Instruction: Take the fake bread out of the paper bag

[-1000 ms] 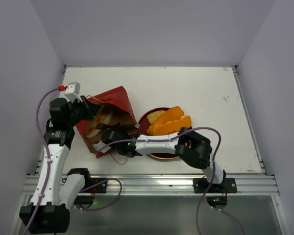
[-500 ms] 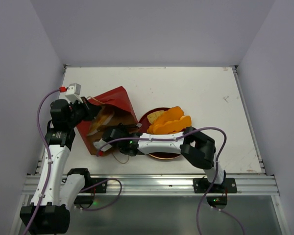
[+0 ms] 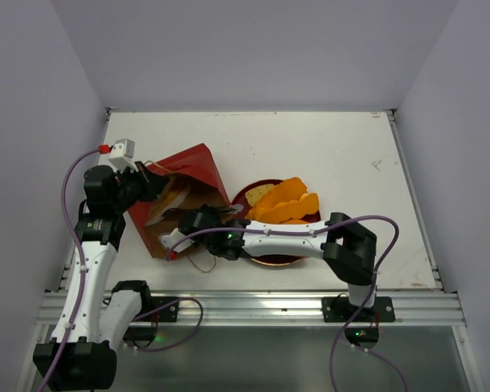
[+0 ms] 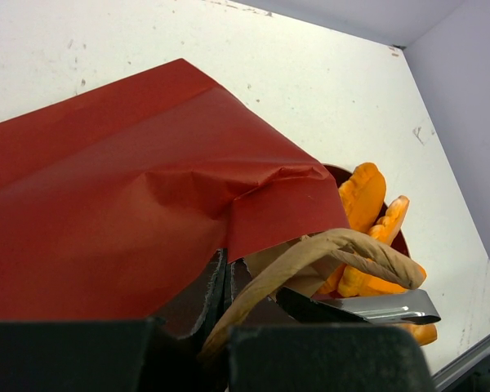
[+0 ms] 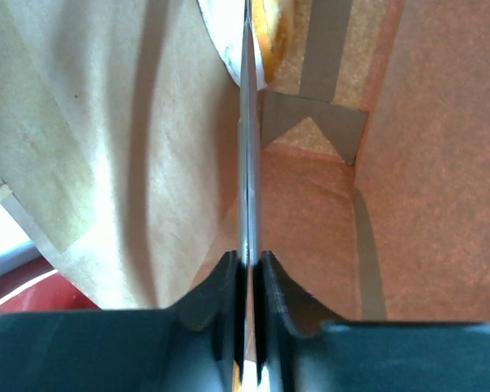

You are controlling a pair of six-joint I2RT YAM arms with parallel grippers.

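The paper bag (image 3: pixel 192 167) lies on its side at the left, red outside and brown inside, its mouth toward the arms. My left gripper (image 3: pixel 151 186) is shut on the bag's upper edge (image 4: pixel 253 220), beside a cord handle (image 4: pixel 343 249). My right gripper (image 3: pixel 198 220) reaches into the mouth, shut on thin metal tongs (image 5: pixel 247 163). The tongs' tips touch a white-edged bun (image 5: pixel 265 37) deep in the bag. Orange-golden loaves (image 3: pixel 284 204) and a pale slice (image 3: pixel 260 193) of the fake bread rest on the red plate (image 3: pixel 273 261).
The red plate sits just right of the bag, under my right forearm. A loose cord handle (image 3: pixel 198 263) trails on the table near the front edge. The left wall stands close behind my left arm. White tabletop extends to the back and right.
My right arm has risen a little in the bag's mouth, and its jaws have closed tighter on the tongs. The left gripper keeps its hold on the bag's edge.
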